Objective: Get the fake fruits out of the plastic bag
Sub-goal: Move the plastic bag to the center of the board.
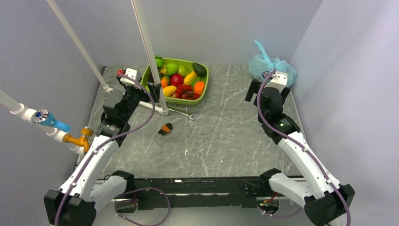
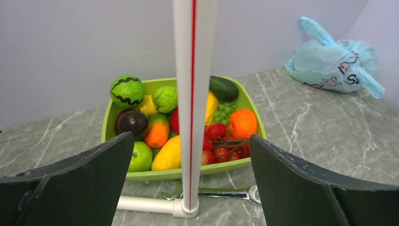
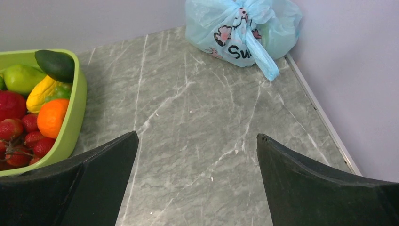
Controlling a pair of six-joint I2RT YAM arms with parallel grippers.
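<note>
The light blue plastic bag (image 1: 270,66) sits closed in the back right corner, its handles bunched on top. It also shows in the left wrist view (image 2: 336,63) and the right wrist view (image 3: 242,28). The fake fruits inside it are hidden by the crinkled plastic. My right gripper (image 1: 266,87) is open and empty (image 3: 196,139), over bare table a short way in front of the bag. My left gripper (image 1: 149,89) is open and empty (image 2: 190,141), at the back left, facing a white pole and the green tray.
A lime-green tray (image 1: 188,101) of several toy fruits stands at the back centre-left. A white pole (image 1: 150,61) rises from a pipe foot (image 2: 146,205) in front of it. A wrench (image 1: 181,112) and a small orange-and-black object (image 1: 165,129) lie on the table. Grey walls close in on three sides.
</note>
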